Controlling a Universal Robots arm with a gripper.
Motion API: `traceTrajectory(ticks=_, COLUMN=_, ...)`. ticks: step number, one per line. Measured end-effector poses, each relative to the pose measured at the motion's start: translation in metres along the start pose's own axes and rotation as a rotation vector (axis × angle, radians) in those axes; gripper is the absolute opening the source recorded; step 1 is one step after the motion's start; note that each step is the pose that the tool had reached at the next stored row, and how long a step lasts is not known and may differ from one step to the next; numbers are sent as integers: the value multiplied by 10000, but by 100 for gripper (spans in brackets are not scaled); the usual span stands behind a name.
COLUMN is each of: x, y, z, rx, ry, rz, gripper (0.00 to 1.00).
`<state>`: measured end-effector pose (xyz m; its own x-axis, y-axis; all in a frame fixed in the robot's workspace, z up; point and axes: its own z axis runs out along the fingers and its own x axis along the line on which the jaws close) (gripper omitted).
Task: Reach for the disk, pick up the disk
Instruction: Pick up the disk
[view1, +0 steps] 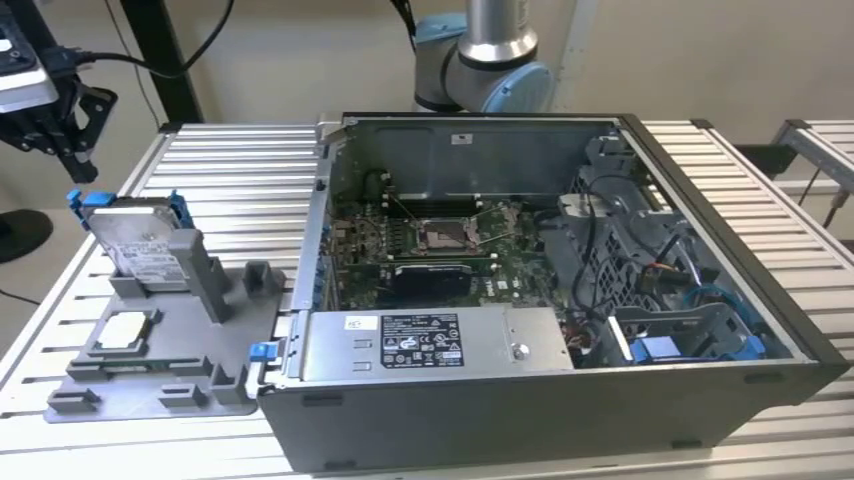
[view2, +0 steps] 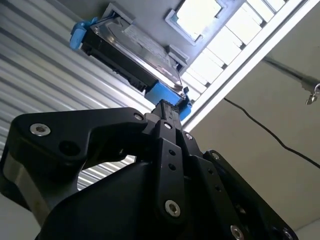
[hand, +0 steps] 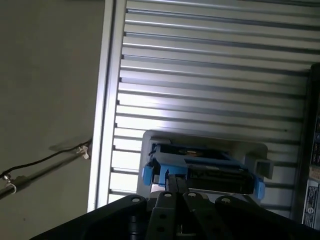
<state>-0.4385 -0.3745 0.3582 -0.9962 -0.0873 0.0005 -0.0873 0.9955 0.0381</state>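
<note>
While the gripper (view1: 67, 150) hangs with fingers together, holding nothing, at eleven o'clock from the disk (view1: 138, 243), we see the disk upright in a grey holder (view1: 174, 360). We cannot read the print on its white label.

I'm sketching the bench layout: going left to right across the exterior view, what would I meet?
gripper → disk → grey power-supply box → blue bracket inside the case
</note>
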Motion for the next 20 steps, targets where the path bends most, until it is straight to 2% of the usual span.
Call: traceTrajectory(ticks=20, x=2, y=1, z=-13, rx=4, ry=80, rz=-2072, gripper=0)
